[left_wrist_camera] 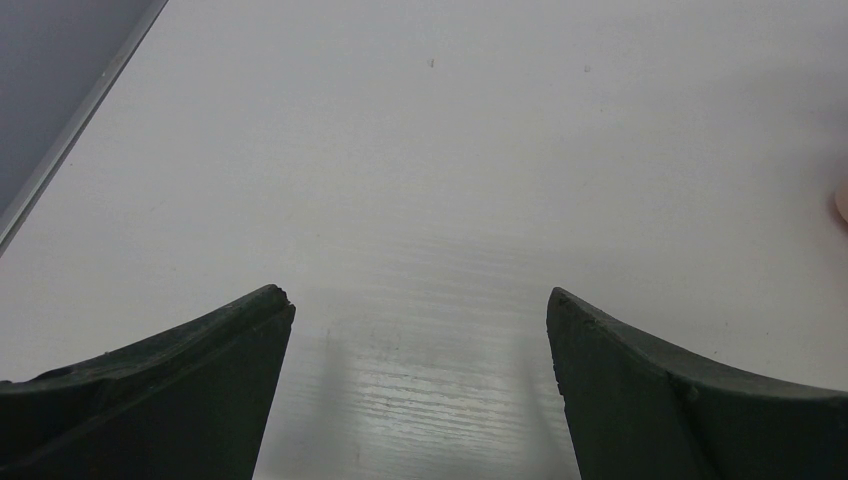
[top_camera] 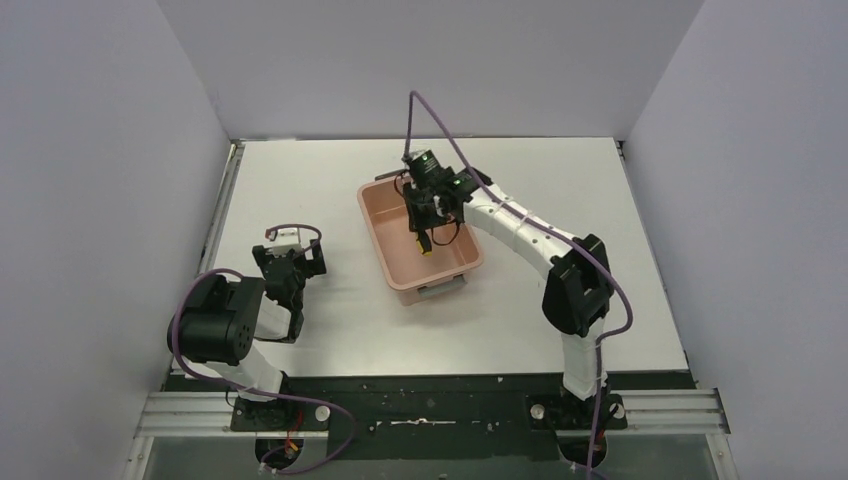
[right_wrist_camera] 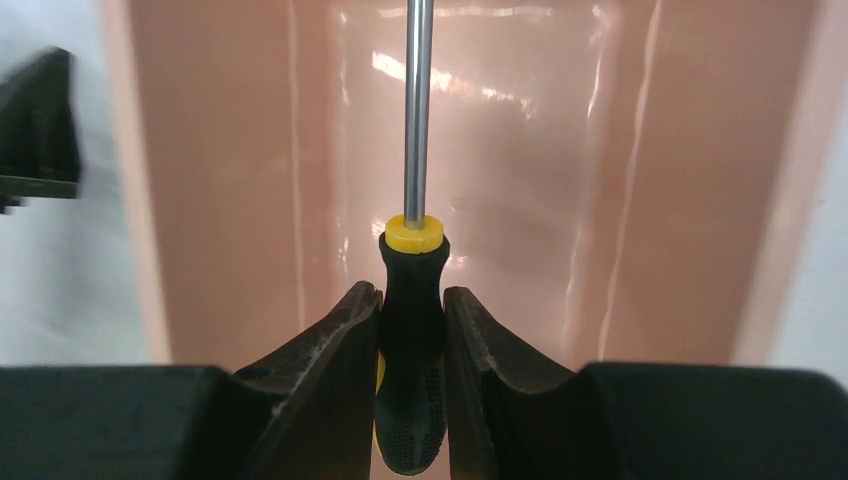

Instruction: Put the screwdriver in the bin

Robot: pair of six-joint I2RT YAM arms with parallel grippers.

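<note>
The right gripper (right_wrist_camera: 412, 292) is clamping the screwdriver (right_wrist_camera: 411, 262) by its black-and-yellow handle, thin steel shaft hanging inside the salmon-pink bin (right_wrist_camera: 230, 200), while the left gripper (left_wrist_camera: 420, 300) is gaping wide above the white table (left_wrist_camera: 430, 150).

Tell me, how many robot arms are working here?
2. The left arm rests low at the table's left side, left gripper open and empty. The right arm reaches over the bin, right gripper shut on the screwdriver. None seems hidden.
</note>
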